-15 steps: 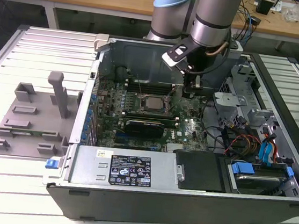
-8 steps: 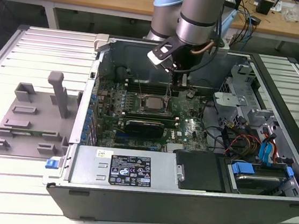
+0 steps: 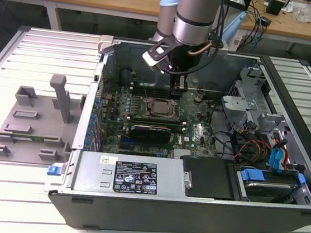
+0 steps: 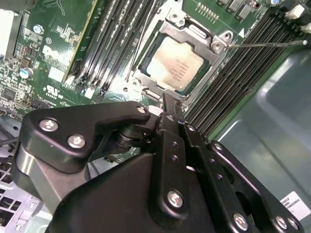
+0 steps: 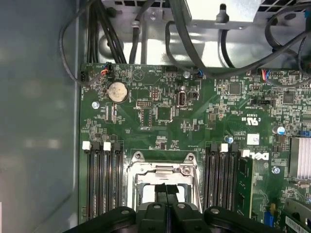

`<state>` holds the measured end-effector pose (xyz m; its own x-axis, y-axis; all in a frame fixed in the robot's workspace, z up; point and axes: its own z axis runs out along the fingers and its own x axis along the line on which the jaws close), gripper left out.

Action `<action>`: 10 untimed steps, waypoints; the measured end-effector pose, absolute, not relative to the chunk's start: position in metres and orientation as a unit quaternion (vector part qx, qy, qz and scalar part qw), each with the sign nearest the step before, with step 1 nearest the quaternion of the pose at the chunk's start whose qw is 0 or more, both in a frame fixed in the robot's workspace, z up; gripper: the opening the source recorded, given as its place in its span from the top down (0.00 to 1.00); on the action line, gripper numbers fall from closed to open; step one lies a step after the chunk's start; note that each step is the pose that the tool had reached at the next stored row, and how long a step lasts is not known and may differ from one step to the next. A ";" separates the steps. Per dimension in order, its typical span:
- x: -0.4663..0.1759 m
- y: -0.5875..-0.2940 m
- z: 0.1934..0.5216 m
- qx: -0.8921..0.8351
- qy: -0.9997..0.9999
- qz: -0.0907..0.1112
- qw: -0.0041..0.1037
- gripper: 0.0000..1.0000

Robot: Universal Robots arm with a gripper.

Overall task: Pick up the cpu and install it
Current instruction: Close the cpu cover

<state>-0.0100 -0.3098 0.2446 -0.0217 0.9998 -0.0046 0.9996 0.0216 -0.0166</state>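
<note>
- The cpu (image 4: 174, 65) is a small, flat, square chip with a pale silver-grey metal top, faint print on that face and a thin darker rim.
- It lies top face up, flat and level, with no tilt visible.
- It is seated inside the socket (image 4: 195, 32). The socket's metal frame runs round all four of its edges, and its sides sit square to that frame.
- The socket stands near the middle of the green motherboard (image 3: 199, 136), between two banks of memory slots (image 4: 116, 43), well away from the board's edges and corners.
- The top face is bare and uncovered.
</note>
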 end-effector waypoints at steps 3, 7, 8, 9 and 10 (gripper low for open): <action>-0.014 -0.310 0.245 -0.699 -0.715 0.008 0.004 0.89; -0.017 -0.310 0.244 -0.699 -0.715 0.008 0.004 0.89; -0.017 -0.310 0.244 -0.699 -0.715 0.008 0.004 0.89; -0.017 -0.310 0.245 -0.699 -0.715 0.008 0.004 0.89; -0.017 -0.310 0.244 -0.699 -0.715 0.008 0.004 0.89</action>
<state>-0.0173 -0.3098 0.2445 -0.0217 0.9998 -0.0046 0.9996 0.0216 -0.0166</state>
